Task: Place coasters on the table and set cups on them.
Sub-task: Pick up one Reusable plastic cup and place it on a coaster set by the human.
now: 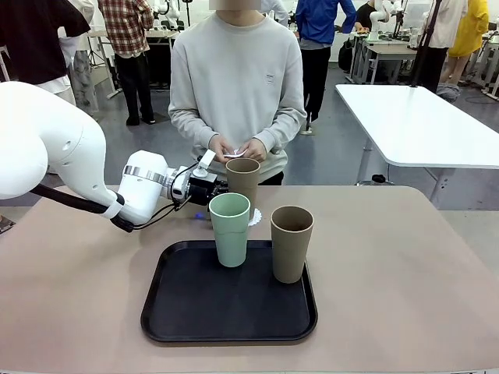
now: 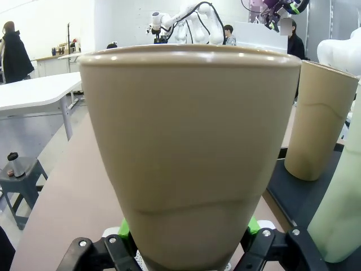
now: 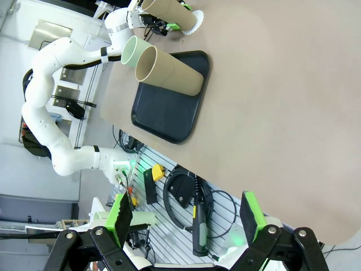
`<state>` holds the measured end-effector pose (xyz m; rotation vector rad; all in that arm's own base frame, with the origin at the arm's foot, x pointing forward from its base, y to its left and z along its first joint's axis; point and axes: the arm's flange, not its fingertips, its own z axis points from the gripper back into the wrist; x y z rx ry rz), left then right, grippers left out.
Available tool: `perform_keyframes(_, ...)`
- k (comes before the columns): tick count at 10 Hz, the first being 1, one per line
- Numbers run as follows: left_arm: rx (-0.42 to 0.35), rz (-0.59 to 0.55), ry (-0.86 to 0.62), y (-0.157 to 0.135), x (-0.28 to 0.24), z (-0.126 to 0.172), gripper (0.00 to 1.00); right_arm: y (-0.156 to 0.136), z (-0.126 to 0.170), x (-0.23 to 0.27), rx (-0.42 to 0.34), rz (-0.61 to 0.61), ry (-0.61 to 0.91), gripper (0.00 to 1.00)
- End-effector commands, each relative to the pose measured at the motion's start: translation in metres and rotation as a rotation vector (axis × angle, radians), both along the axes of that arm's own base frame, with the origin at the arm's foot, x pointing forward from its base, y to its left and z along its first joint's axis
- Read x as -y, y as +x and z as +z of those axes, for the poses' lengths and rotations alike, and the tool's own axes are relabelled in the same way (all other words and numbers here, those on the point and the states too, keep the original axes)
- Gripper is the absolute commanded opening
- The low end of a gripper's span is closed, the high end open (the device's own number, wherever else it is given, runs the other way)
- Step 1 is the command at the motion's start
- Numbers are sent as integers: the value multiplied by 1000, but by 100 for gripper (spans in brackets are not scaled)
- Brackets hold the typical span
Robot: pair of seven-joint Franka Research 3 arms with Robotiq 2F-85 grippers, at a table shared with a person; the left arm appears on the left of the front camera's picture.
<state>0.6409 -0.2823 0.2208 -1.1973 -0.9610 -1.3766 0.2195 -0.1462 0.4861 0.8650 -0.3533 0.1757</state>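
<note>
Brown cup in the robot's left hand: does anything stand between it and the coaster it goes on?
Nothing visible does. The left hand holds the brown cup with its base at the coaster, on the table beyond the tray. The mint cup and other brown cup stand on the tray, off that path.

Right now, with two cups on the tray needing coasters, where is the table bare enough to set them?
The widest bare stretch of the table lies right of the black tray, out to the right edge. The near-left corner beside the tray is free too. Crowded: beyond the tray's far edge, where the left hand grips a brown cup at a coaster.
</note>
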Motion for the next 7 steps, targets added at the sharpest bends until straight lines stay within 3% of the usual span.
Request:
perform_keyframes(1,15,-35,-16,2,0,0,81,1,0,0,2,3,14,100)
perform_keyframes(7,52,-82,-36,2,4,-8,81,1,0,0,2,3,14,100)
